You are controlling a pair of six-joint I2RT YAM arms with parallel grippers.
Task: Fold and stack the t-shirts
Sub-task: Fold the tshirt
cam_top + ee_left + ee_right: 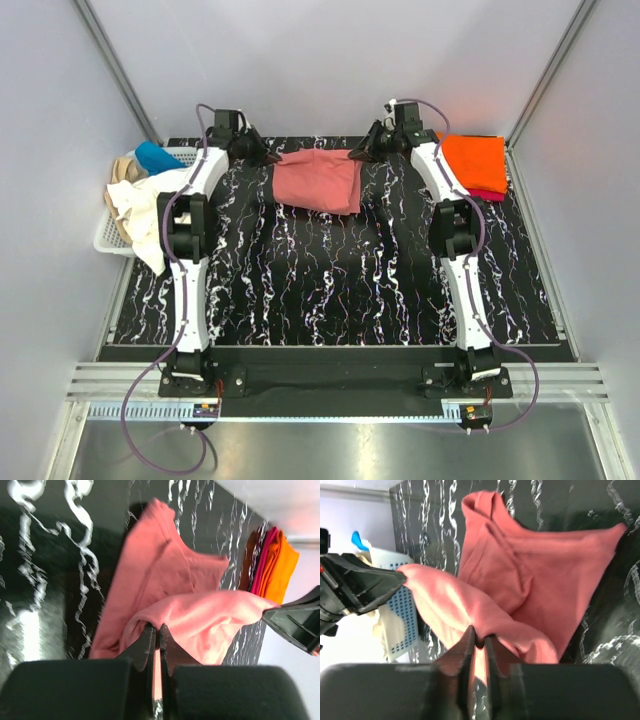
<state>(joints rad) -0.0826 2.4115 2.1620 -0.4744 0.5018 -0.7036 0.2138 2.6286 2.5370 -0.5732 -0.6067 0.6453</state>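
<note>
Left claw [263, 155] – jaws together, clamped on one edge of the salmon-pink tee [320, 181]; left wrist view confirms cloth pinched between the tips. Right claw [358, 152] – jaws near-closed w/ a fold of the same tee between them, per right wrist view. The tee spans between both claws, its held edge lifted and the rest lying on the marbled table [330, 290] below and nearer the bases. Orange tee [475, 160], folded, lies outboard of the right claw, atop a magenta tee [488, 194]. Outboard of the left claw: white basket [103, 240] w/ cream-white tee [140, 210], blue tee [158, 157] and tan tee [122, 168].
</note>
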